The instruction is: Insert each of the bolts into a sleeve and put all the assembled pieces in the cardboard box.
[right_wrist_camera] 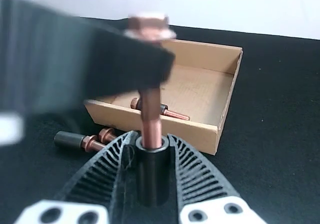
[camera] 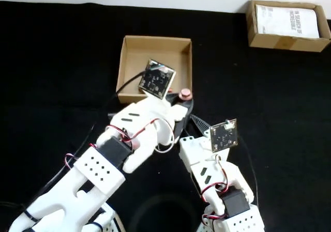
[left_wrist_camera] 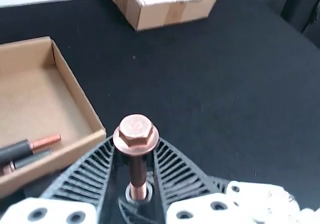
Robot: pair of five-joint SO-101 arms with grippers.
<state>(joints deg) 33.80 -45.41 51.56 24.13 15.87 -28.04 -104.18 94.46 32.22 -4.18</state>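
Observation:
My left gripper (left_wrist_camera: 135,151) is shut on a copper bolt (left_wrist_camera: 136,133), which stands upright with its hex head on top. The bolt's shaft (right_wrist_camera: 150,116) enters the top of a black sleeve (right_wrist_camera: 152,176), and my right gripper (right_wrist_camera: 152,146) is shut on that sleeve. In the high view the bolt head (camera: 185,93) sits just off the near right corner of the cardboard box (camera: 155,53). Two assembled pieces lie inside the box. A sleeve with a bolt (right_wrist_camera: 80,140) lies on the table in front of the box wall (right_wrist_camera: 165,124).
A second cardboard box (camera: 287,38) holding a white paper stands at the far right of the black table (camera: 57,61). Another copper bolt head (right_wrist_camera: 106,133) shows by the loose piece near the box.

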